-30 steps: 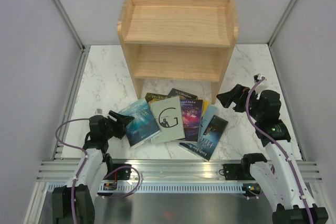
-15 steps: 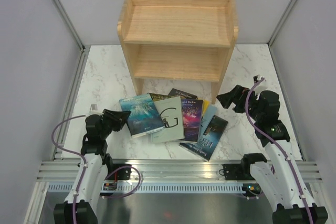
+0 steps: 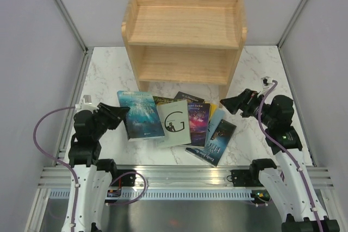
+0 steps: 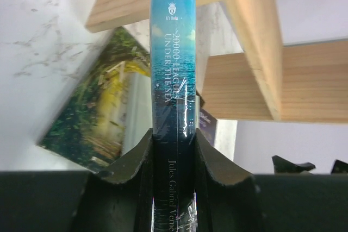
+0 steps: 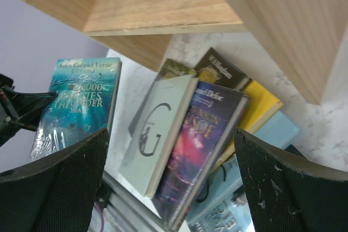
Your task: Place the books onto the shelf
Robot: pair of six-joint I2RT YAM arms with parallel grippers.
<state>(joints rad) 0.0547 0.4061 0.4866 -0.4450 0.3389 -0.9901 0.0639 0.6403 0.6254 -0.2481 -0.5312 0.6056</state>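
My left gripper [image 3: 118, 113] is shut on the spine edge of a blue sea-cover book [image 3: 140, 113], which is lifted at the left of the pile. In the left wrist view its spine [image 4: 174, 52] stands up between my fingers [image 4: 130, 161]. The other books lie fanned on the table: pale green "G" [image 3: 174, 123], purple [image 3: 198, 123], yellow [image 3: 212, 108], light blue [image 3: 216, 119], black [image 3: 217, 140], dark green-gold [image 3: 161, 100]. The wooden shelf [image 3: 185, 25] stands behind them with both tiers bare. My right gripper [image 3: 231, 103] hangs open, right of the pile, holding nothing.
The white marble table [image 3: 109, 85] is walled by grey panels on both sides. An aluminium rail [image 3: 179, 175] runs along the near edge. The shelf's legs [image 3: 143, 89] stand just behind the pile. A purple cable [image 3: 46, 129] loops beside the left arm.
My left gripper has shut on the blue book and drawn it up and to the left, off the "G" book. The right gripper has tilted a little toward the pile.
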